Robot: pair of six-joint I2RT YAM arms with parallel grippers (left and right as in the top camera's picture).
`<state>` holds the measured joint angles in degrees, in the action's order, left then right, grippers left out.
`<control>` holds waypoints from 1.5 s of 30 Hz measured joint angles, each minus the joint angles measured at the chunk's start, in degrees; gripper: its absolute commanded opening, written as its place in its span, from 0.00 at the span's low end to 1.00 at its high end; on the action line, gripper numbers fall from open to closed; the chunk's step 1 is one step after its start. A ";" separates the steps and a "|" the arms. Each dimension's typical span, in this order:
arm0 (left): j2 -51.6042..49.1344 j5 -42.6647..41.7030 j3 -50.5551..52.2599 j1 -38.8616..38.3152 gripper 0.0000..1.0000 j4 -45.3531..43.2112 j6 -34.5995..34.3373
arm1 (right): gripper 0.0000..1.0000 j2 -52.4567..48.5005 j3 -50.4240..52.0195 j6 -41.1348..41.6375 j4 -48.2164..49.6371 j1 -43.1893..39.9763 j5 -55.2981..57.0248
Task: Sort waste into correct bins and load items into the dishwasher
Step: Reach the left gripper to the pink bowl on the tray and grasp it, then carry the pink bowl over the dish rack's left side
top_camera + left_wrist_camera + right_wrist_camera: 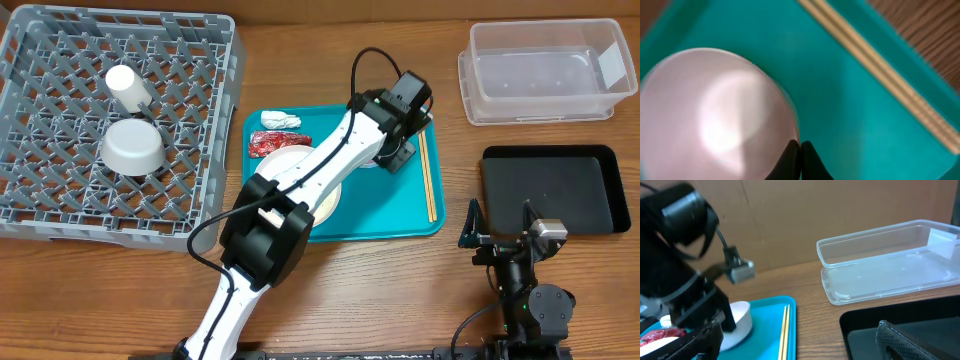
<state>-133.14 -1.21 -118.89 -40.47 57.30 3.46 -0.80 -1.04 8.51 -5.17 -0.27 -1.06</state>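
My left gripper (393, 152) (800, 146) is over the teal tray (385, 210), shut on the rim of the pale pink bowl (715, 110) (739, 320). The wooden chopsticks (428, 176) (880, 70) (785, 330) lie along the tray's right side. The white plate (322, 198) is mostly hidden under my left arm. The white tissue (278, 119) and the red wrapper (274, 143) lie at the tray's back left. The white cup (125, 84) and the white bowl (133, 147) sit in the grey dish rack (60, 210). My right gripper (500, 222) (797, 328) is open and empty near the black tray (555, 190).
The clear plastic tub (545, 72) (885, 265) stands at the back right, behind the black tray (865, 330). Bare wooden table lies between the teal tray and the two bins. Any rice scraps on the plate cannot be made out.
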 measured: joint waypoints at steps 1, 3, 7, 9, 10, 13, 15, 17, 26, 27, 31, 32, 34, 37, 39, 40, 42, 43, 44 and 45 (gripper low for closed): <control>0.00 0.00 -1.92 0.00 0.04 1.16 -0.35 | 1.00 0.00 0.00 -0.02 0.02 0.00 0.00; 0.00 0.02 -5.57 0.00 0.04 3.54 -0.83 | 1.00 0.00 0.00 -0.02 0.00 0.00 0.00; 0.00 1.31 -14.05 0.11 0.04 9.79 -3.50 | 1.00 0.00 0.00 -0.02 0.00 0.00 0.02; -0.02 2.03 -19.50 0.66 0.04 13.55 -5.51 | 1.00 0.00 0.00 -0.02 0.02 0.00 0.02; 0.00 2.16 -21.42 0.92 0.04 14.64 -6.36 | 0.99 0.00 0.00 -0.02 0.00 0.00 -0.02; 0.00 1.75 -29.40 3.17 0.04 19.39 -9.40 | 1.00 0.00 0.00 -0.02 -0.02 0.00 0.00; 0.00 0.07 -34.45 6.05 0.04 22.40 -11.54 | 1.00 0.00 0.00 -0.02 0.00 0.00 0.00; 0.00 -2.69 -38.82 10.01 0.04 25.51 -13.88 | 1.00 0.00 0.00 -0.02 0.00 0.00 0.00; -0.02 -20.46 -46.60 34.97 0.04 32.41 -20.31 | 1.00 0.00 0.00 -0.02 0.00 0.00 0.00; -0.07 -22.60 -46.60 38.10 0.04 32.61 -20.26 | 1.00 0.00 0.00 -0.04 0.00 -0.02 0.00; -0.15 -30.93 -46.60 48.11 0.04 32.52 -19.67 | 1.00 0.00 0.00 -0.02 0.00 0.00 0.00; -0.17 -32.65 -46.60 49.79 0.04 32.13 -19.54 | 1.00 0.00 0.00 -0.02 0.00 -0.02 -0.02; -0.17 -35.67 -46.53 52.59 0.04 31.30 -19.34 | 1.00 0.00 0.00 0.00 0.02 0.00 0.00; -0.15 -38.49 -45.70 55.06 0.04 30.93 -18.71 | 1.00 0.00 0.00 0.02 0.00 0.00 0.00; -0.17 -39.26 -44.74 56.78 0.04 30.80 -18.32 | 1.00 0.00 0.00 0.00 0.02 0.00 -0.02; -0.17 -39.54 -44.28 57.72 0.04 30.80 -18.29 | 1.00 0.00 0.00 -0.02 0.00 0.00 0.00; -0.17 -40.17 -43.78 59.84 0.04 30.93 -18.29 | 1.00 0.00 0.00 0.00 0.02 0.00 0.00; -0.17 -40.44 -43.71 61.53 0.04 31.30 -18.29 | 1.00 0.00 0.00 0.00 0.00 0.00 0.00; -0.17 -40.54 -43.67 62.75 0.04 31.63 -18.29 | 1.00 0.00 0.00 0.00 0.00 0.00 -0.02; -0.17 -40.59 -43.63 64.43 0.04 32.22 -18.27 | 1.00 0.00 0.00 -0.02 0.02 -0.02 -0.02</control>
<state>-133.32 -41.80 -162.52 23.97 89.52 -14.81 -0.80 -1.04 8.49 -5.15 -0.30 -1.08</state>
